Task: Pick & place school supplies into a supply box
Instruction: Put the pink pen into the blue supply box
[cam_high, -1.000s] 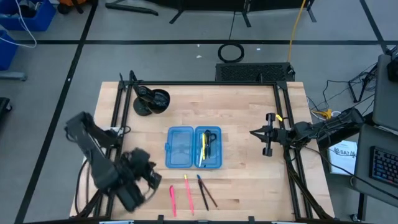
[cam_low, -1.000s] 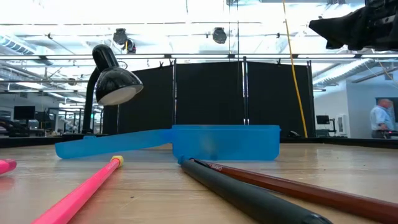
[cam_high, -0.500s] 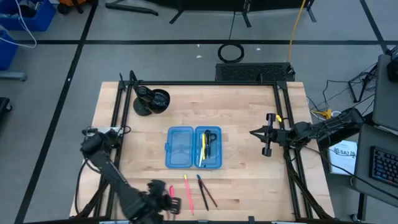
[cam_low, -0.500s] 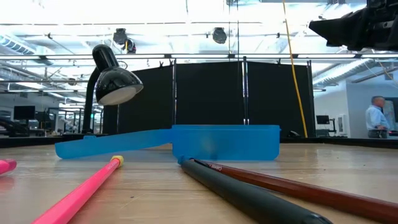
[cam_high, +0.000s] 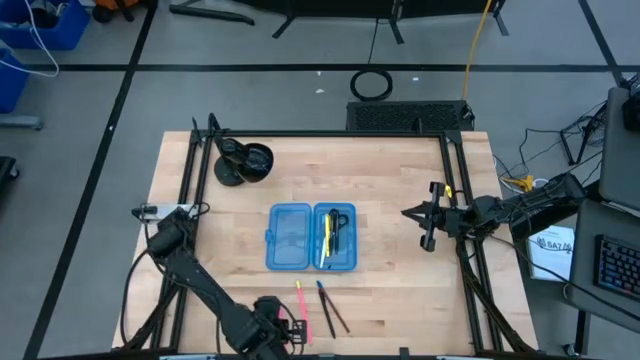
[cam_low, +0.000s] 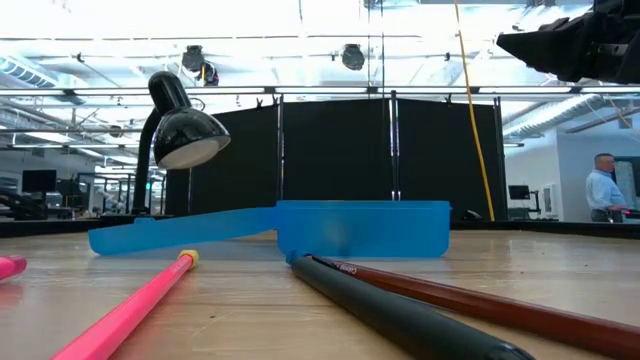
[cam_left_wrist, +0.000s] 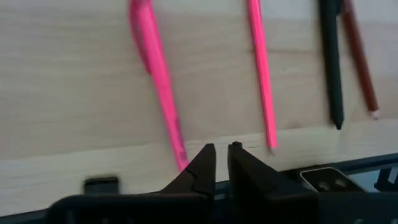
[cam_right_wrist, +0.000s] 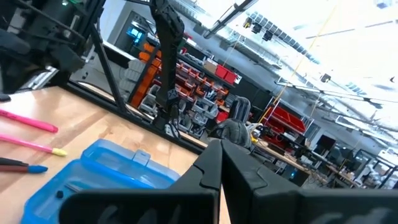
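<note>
From above, the supply box (cam_high: 311, 237) lies open at the table's middle, with scissors (cam_high: 340, 232) and a yellow pen (cam_high: 327, 238) in its right half. Near the front edge below the box lie a pink pen (cam_high: 302, 311), a blue-tipped pen (cam_high: 325, 308) and a brown pencil (cam_high: 338, 312). The left gripper (cam_high: 278, 333) sits at the front edge, left of these; the right gripper (cam_high: 430, 216) hangs well to the right of the box. At table height, the box (cam_low: 350, 228) stands behind a pink pen (cam_low: 130, 310), with a desk lamp (cam_low: 178, 125) beyond. The left wrist view shows its fingers (cam_left_wrist: 202, 169) nearly closed, empty, beside a thick pink pen (cam_left_wrist: 157, 81). In the right wrist view its fingers (cam_right_wrist: 211, 163) are together, holding nothing.
</note>
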